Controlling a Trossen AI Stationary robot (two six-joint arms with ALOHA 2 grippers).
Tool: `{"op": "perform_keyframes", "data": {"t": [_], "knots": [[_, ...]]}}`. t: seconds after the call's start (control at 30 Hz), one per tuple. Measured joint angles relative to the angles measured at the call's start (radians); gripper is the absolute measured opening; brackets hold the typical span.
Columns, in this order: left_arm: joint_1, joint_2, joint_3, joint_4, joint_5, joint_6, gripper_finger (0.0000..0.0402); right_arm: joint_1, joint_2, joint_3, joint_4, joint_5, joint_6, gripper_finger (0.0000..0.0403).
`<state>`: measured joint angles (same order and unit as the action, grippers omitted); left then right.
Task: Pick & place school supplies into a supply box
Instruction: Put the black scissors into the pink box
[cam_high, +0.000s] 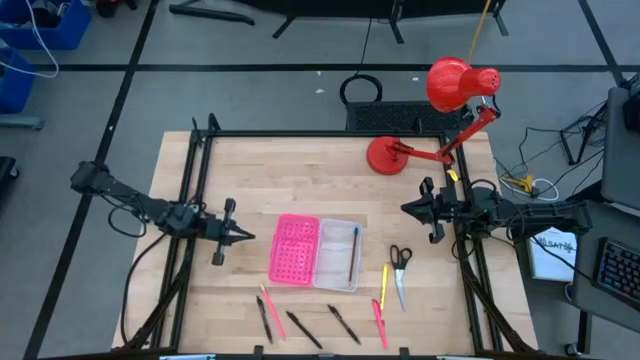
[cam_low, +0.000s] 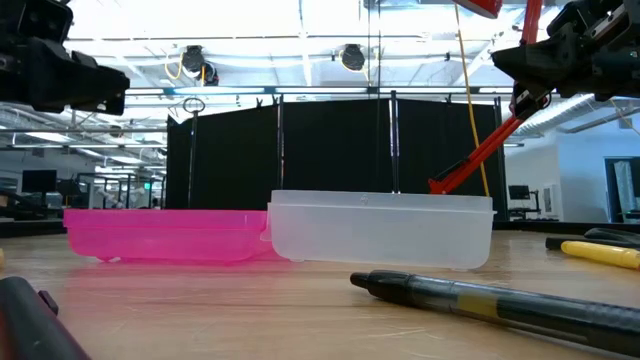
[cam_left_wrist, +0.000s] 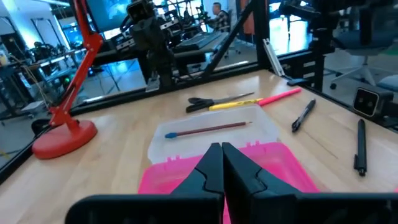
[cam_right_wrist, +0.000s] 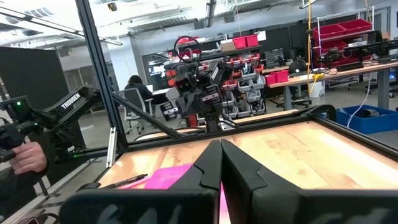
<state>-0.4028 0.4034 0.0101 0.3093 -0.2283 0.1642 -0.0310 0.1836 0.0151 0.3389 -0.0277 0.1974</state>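
Along the near edge of the wooden bench (cam_high: 420, 190) lie loose pens (cam_high: 300, 325), with black-handled scissors (cam_high: 400, 262) and a yellow pencil (cam_high: 384, 280) just right of the supply box (cam_high: 336, 253). The clear box sits mid-bench, pink lid (cam_high: 293, 249) open flat, one blue-capped pencil (cam_high: 354, 252) inside. The left pincer (cam_high: 240, 236) hovers closed and empty left of the lid; the right pincer (cam_high: 408, 208) hovers closed and empty near a red lamp (cam_high: 440, 110)

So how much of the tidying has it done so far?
One item looks done: a pencil with a blue cap lies in the clear half of the supply box. Nothing is in hand; the left gripper and right gripper are both shut and empty. Left on the table: the scissors, a yellow pen, two pink pens and several dark pens.
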Motion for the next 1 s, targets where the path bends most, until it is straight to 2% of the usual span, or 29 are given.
{"op": "perform_keyframes", "data": {"t": [0.23, 0.37, 0.57, 0.77, 1.0], "knots": [[0.028, 0.002, 0.0, -0.011, -0.001, -0.006, 0.0006, 0.0, 0.0, 0.0, 0.0, 0.0, 0.0, 0.0], [0.044, 0.002, 0.0, 0.006, -0.045, -0.001, 0.0006, 0.0, 0.0, 0.0, 0.0, 0.0, 0.0, 0.0], [0.051, 0.002, 0.0, 0.014, -0.095, -0.008, 0.0035, 0.0, 0.0, 0.0, 0.0, 0.0, 0.0, 0.0], [0.051, 0.002, 0.0, 0.038, -0.14, 0.067, 0.0041, 0.0, 0.0, 0.0, 0.0, 0.0, 0.0, 0.0], [0.047, 0.002, 0.0, 0.049, -0.107, 0.062, 0.0041, 0.0, 0.0, 0.0, 0.0, 0.0, 0.0, 0.0]]}}
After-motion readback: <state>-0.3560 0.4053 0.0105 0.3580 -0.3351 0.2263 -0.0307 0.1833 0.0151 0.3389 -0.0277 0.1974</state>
